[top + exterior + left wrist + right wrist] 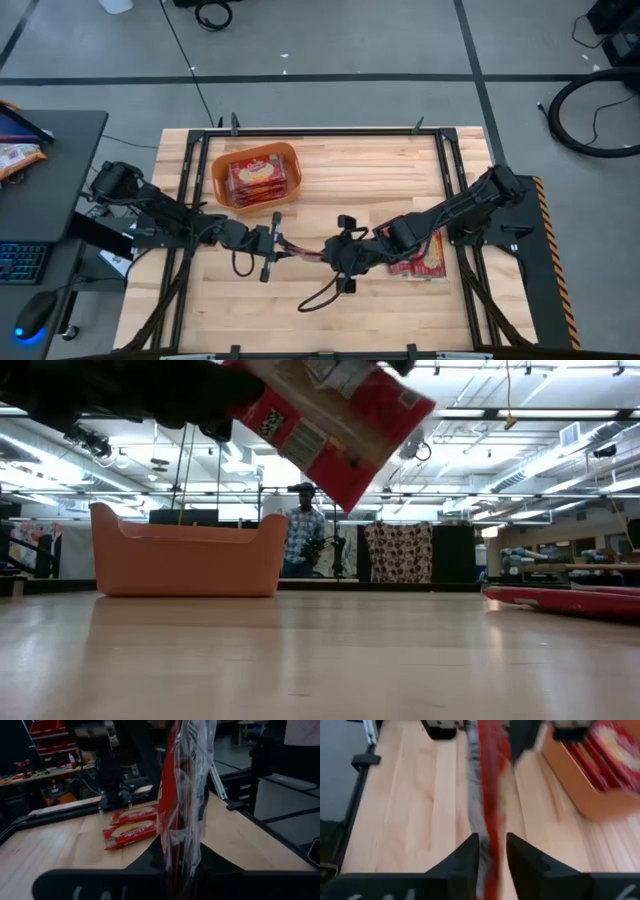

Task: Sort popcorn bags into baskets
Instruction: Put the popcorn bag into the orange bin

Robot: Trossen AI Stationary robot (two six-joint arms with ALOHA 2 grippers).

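One popcorn bag [303, 251] is held edge-on above mid-table between both arms. It is clamped by the left gripper [277, 244], while the right gripper [330, 252] is seen slightly parted around its other end. More bags [418, 262] are left flat under the right arm; others are stacked in the orange basket [222, 180].

Robotics lab or workshop

Grey concrete floor [400, 40] with loose cables [600, 110] around the table [360, 160], ceiling strip lights [560, 455], a keyboard [22, 262] on a side desk, red parts bins [47, 732] on far shelves.
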